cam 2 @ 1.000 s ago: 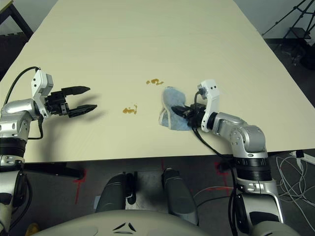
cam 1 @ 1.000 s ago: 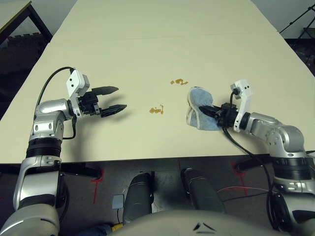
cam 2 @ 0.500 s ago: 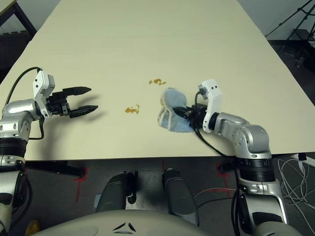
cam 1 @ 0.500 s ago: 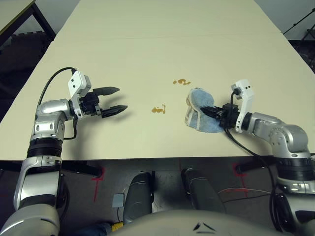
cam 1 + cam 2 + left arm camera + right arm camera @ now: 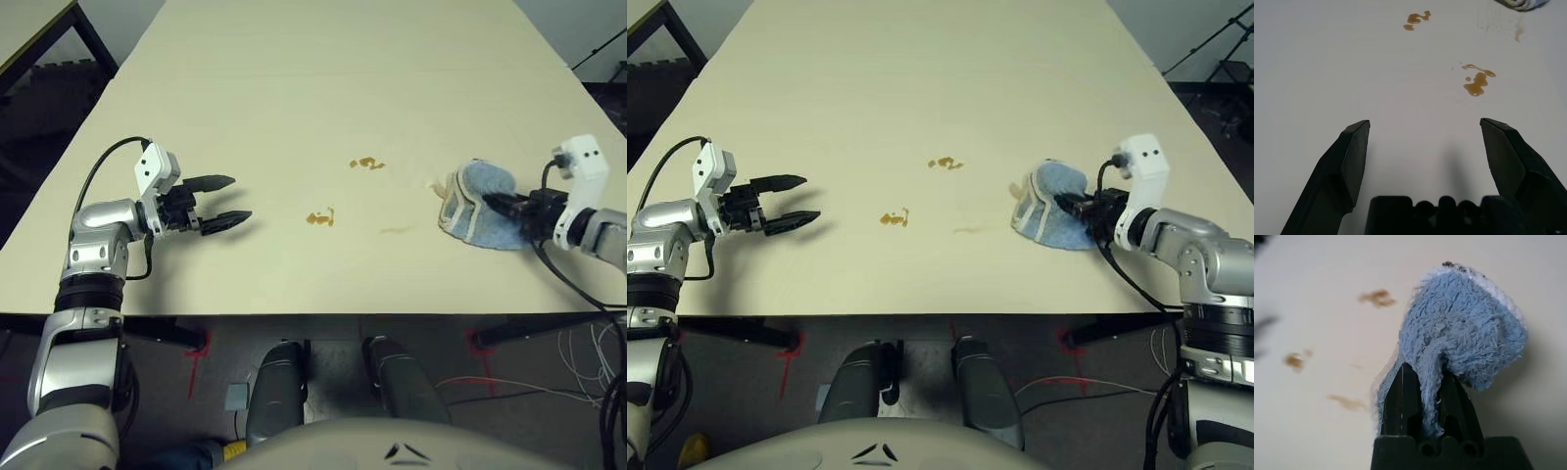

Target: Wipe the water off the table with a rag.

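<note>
Right black two-fingered pincer (image 5: 512,208) pinched the soft light-blue terry rag (image 5: 490,223) on the cream desk (image 5: 294,276); amber-brown liquid splotches (image 5: 320,217) lay at its nine o'clock, rag side leading!

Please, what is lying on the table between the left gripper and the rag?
Two amber splotches and a faint smear, in the left eye view.

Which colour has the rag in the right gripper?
Light blue with a whitish edge, best in the right wrist view.

Robot lab prob., w/ tripod (image 5: 1222,70), red floor tape marks (image 5: 1078,354).
</note>
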